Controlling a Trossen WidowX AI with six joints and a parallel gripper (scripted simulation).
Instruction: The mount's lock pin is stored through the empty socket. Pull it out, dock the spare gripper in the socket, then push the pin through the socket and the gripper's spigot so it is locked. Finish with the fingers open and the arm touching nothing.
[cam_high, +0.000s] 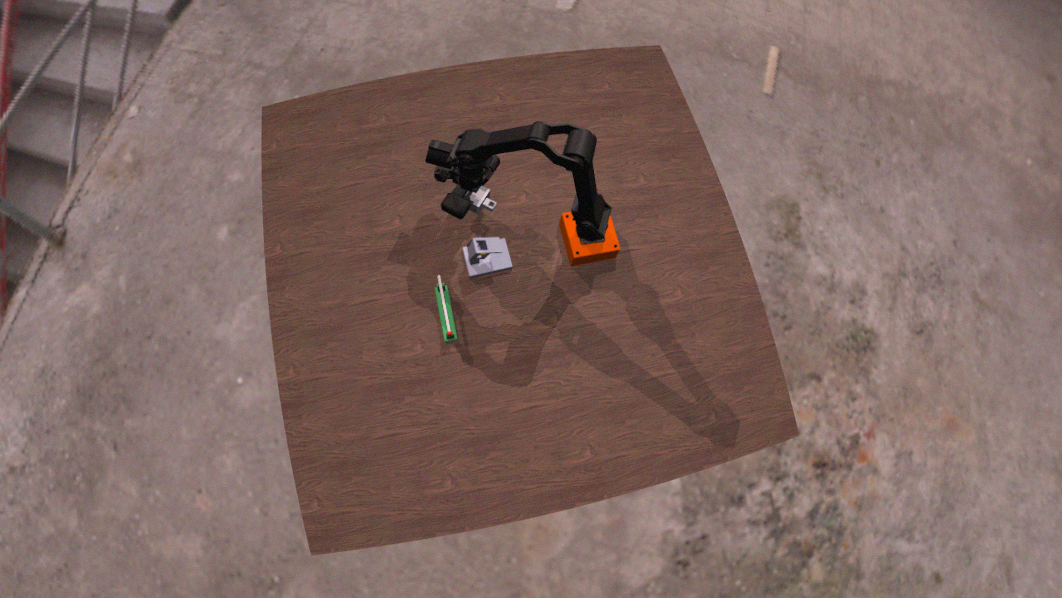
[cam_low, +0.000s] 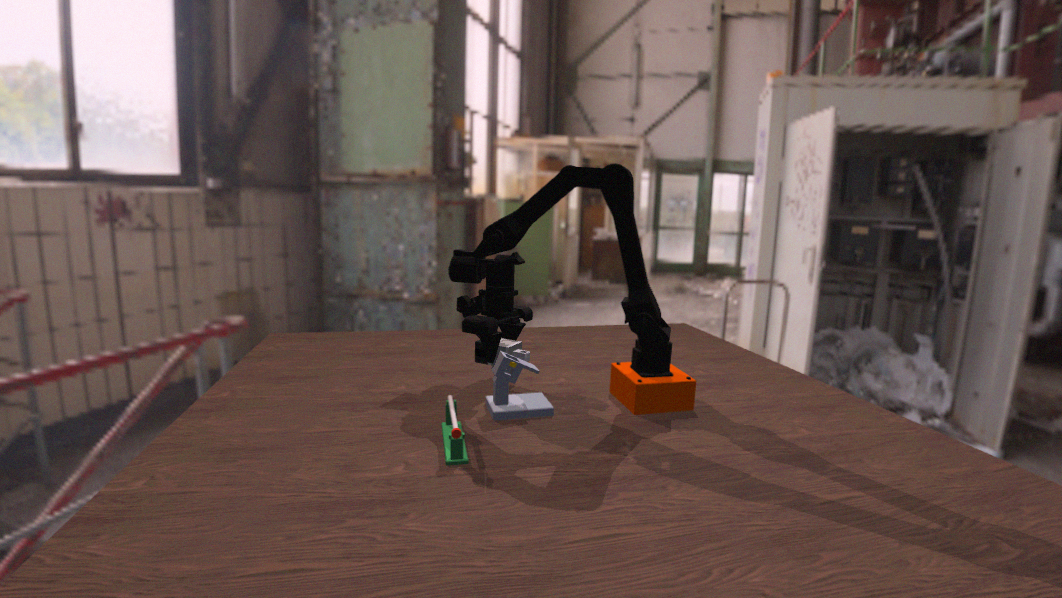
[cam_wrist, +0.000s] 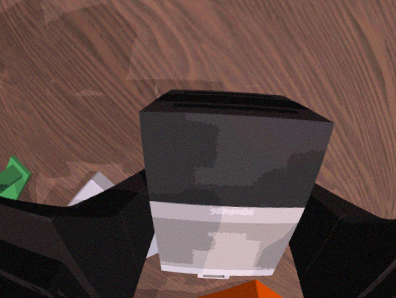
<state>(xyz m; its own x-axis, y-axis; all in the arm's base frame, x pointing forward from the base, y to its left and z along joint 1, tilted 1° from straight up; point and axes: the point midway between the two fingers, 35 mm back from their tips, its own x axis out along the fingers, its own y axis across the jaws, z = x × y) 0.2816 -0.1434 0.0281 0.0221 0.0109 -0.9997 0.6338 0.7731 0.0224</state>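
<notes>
Spare gripper (cam_high: 454, 203) (cam_low: 486, 350) (cam_wrist: 222, 169), shown clasped by its sides between the fingers of the arm's gripper (cam_high: 469, 187) (cam_low: 499, 331) (cam_wrist: 222, 169), which are parted by the width of the body; it appears to be raised above the table. The long axis is carried crosswise between the fingers, the dark end being directed away from the orange base (cam_high: 591, 254) (cam_low: 653, 397) (cam_wrist: 255, 290) and the spigot (cam_high: 491, 204) (cam_low: 522, 352) (cam_wrist: 213, 276) roughly toward it. The mount (cam_high: 498, 262) (cam_low: 536, 404) (cam_wrist: 92, 192) is set to one side of that axis, nearby, its socket (cam_high: 481, 245) (cam_low: 517, 362) held up on a post and tilted. Farther out, beyond the mount, the lock pin (cam_high: 445, 308) (cam_low: 452, 416) is laid along a green stand (cam_high: 436, 295) (cam_low: 456, 450) (cam_wrist: 14, 182), out of the socket. For docking, a sideways carry and a matching of spigot tilt to socket are judged necessary; whether the tilts already agree cannot be told.
</notes>
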